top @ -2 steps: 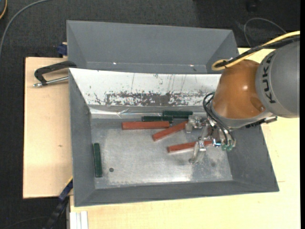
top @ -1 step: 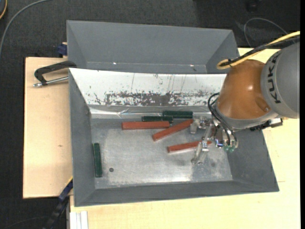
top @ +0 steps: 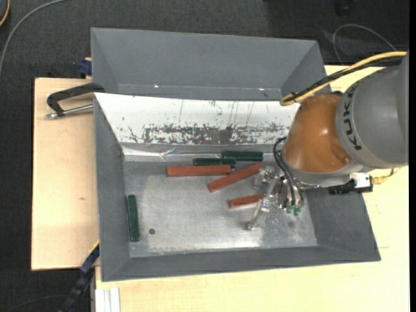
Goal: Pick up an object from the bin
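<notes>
Camera view: 3 red sticks (top: 198, 171), 3 green sticks (top: 132, 218); claw (top: 263, 212) beside 1 red.

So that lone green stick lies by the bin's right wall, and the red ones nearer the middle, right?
Not quite. In the camera view the lone green stick lies by the left wall of the bin, not the right. The red sticks are nearer the middle, as you said.

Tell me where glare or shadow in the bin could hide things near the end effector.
Camera view: bright glare washes the bin's back wall; the floor has a mild sheen, and the short red stick beside the end effector reads clearly; the arm's orange cover hides the right rear corner.
</notes>
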`<action>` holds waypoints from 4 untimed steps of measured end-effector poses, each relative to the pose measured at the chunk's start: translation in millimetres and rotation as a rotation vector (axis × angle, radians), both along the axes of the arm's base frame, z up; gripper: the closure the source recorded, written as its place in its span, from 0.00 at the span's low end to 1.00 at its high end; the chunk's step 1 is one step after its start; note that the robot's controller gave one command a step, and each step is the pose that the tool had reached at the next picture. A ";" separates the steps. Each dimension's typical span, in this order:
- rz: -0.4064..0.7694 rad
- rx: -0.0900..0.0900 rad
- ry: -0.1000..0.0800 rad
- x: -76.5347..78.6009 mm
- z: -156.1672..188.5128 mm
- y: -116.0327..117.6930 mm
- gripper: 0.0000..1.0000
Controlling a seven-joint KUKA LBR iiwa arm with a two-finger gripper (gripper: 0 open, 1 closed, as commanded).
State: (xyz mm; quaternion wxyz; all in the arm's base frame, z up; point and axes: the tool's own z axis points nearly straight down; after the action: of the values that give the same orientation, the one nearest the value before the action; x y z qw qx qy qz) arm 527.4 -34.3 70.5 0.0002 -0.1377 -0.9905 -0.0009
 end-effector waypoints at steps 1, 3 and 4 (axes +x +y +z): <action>0.001 -0.001 -0.002 0.8 0.6 0.4 0.00; 0.002 -0.002 -0.005 2.0 8.6 0.8 1.00; 0.003 -0.001 -0.010 4.4 55.4 1.2 1.00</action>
State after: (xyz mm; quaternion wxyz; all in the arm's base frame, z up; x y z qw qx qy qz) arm 531.8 -33.1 125.9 -0.0047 -0.1364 -0.9906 -0.0010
